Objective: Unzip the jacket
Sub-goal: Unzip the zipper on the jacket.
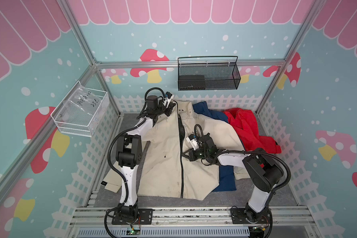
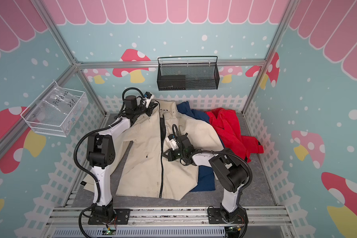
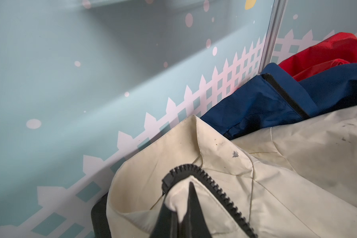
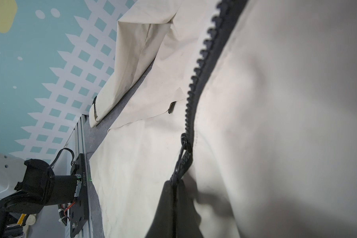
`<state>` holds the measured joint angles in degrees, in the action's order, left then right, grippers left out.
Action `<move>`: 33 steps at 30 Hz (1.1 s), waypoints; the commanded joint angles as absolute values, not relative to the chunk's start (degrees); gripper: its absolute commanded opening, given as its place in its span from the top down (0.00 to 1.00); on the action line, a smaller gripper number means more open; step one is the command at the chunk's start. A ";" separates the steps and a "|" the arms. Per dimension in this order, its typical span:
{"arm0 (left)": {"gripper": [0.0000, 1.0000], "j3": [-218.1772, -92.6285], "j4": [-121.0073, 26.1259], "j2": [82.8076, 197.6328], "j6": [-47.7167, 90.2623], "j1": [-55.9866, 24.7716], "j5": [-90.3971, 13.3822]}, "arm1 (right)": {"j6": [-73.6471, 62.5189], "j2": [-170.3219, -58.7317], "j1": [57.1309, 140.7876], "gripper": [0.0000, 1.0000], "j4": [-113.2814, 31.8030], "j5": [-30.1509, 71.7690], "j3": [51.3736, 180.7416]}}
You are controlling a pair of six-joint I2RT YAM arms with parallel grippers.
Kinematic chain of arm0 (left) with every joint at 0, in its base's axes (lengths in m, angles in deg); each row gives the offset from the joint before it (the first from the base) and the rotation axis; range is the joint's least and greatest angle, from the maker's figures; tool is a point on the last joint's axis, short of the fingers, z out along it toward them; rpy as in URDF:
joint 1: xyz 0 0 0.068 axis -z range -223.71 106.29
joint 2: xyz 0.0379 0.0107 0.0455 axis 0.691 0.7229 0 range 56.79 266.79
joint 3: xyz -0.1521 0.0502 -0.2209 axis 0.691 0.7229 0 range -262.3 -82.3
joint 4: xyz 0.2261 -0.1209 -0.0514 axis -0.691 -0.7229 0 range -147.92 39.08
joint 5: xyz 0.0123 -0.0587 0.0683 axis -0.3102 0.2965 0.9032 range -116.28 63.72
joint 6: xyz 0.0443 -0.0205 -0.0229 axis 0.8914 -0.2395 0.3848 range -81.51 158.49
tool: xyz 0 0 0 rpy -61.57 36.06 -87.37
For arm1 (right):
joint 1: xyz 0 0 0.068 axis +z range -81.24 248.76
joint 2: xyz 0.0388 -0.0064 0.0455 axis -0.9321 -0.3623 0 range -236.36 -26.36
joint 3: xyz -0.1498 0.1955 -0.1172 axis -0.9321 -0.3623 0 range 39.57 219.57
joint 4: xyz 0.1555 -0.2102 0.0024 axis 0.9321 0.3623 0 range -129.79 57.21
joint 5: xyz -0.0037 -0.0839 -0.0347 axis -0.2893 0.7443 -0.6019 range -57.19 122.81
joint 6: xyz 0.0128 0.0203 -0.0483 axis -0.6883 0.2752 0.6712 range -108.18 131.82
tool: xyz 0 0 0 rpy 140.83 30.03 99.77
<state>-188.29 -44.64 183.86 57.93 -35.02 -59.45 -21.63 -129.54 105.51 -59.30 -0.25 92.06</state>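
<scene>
A cream jacket [image 1: 165,156] [image 2: 144,162] lies face up on the grey table, with a black zipper [image 1: 181,171] down its middle. The zipper stands parted from the collar down to about mid-chest and is closed below that. My left gripper [image 1: 170,108] [image 3: 179,197] is at the collar, shut on a fold of cream fabric beside the top zipper teeth [image 3: 194,168]. My right gripper [image 1: 182,153] [image 4: 175,184] is at mid-zipper, shut on the black zipper pull [image 4: 182,148], which runs straight into its tips.
A blue garment [image 1: 225,179] lies under the jacket's right side, and a red one [image 1: 247,127] lies at the back right. A black mesh basket [image 1: 208,74] hangs on the back wall and a white wire basket [image 1: 80,115] on the left wall. A cream sleeve [image 1: 111,183] reaches the front left edge.
</scene>
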 commanded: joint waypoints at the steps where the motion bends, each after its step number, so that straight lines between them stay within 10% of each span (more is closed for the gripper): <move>1: 1.00 -189.88 -41.20 180.46 57.65 -35.88 -57.65 | -20.74 -127.89 106.64 1.00 -56.07 -1.89 90.71; 33: 1.00 -191.08 -40.46 180.81 55.41 -35.94 -57.41 | -20.87 -123.22 109.08 1.00 -56.83 -1.60 81.26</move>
<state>-188.40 -44.64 183.75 56.21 -35.06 -59.45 -21.02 -124.16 107.94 -58.77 0.16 83.07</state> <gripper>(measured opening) 0.057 0.047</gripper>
